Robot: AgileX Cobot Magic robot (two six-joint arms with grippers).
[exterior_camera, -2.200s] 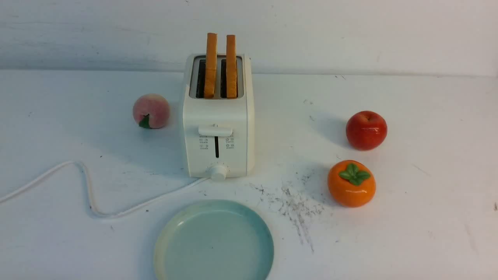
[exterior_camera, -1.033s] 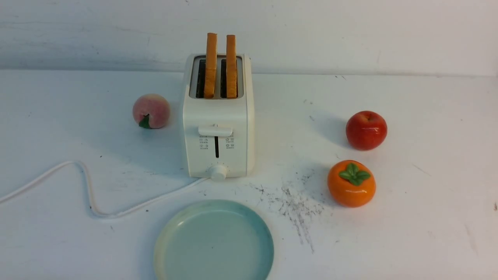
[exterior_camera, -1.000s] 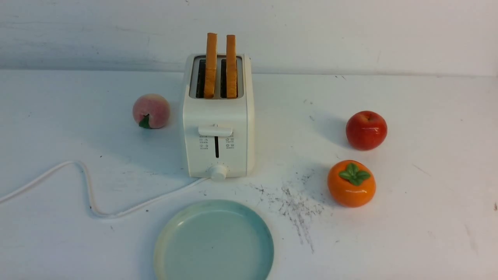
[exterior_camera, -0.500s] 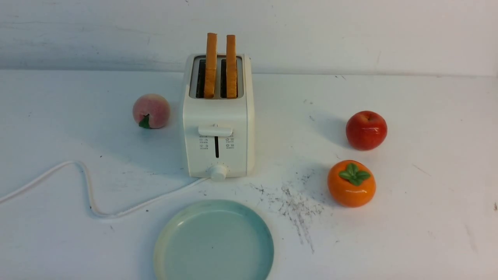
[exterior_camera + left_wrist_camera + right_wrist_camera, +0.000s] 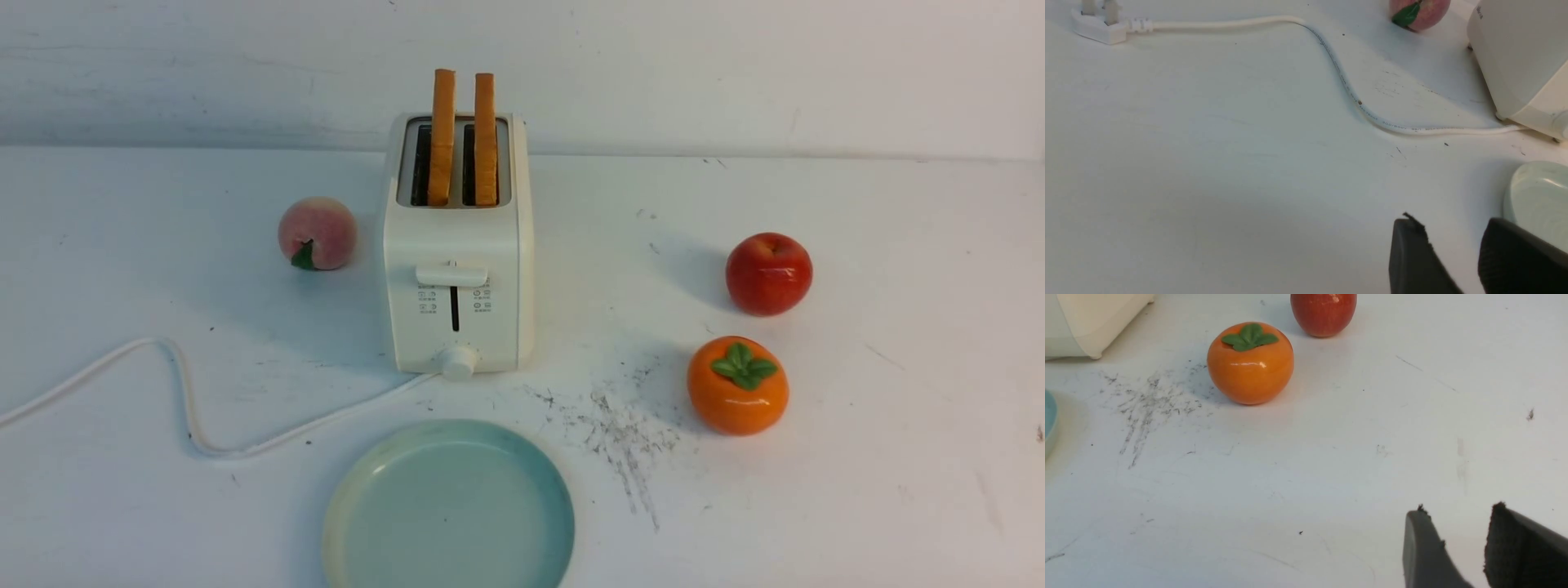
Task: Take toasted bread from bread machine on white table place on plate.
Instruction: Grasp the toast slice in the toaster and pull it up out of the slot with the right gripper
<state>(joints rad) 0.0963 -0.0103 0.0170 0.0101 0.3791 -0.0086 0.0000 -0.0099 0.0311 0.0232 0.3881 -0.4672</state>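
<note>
Two slices of toasted bread (image 5: 442,135) stood upright in the bread machine (image 5: 457,245), one per slot, side by side, tops poking well clear. Nothing lifted yet, by my reckoning: the job sat at the very start.

The bread machine stood mid-table toward the far side, lever facing me, its cord (image 5: 180,384) snaking off left. Just in front of it, near me, the plate (image 5: 449,510) lay bare, no slice on it.

A peach (image 5: 317,233) sat just left of the machine. An apple (image 5: 768,273) and a persimmon (image 5: 737,385) sat well off to the right on the white table (image 5: 857,490), out of my path.

My left gripper (image 5: 1453,228) hung above the table on the near left, jaws parted by a modest gap, nothing between them. My right gripper (image 5: 1459,516), same story: partly apart, empty, over scuffed table on the near right, well short of the persimmon. Neither arm showed in the front view.

Both slices were left to pull and lay down.
</note>
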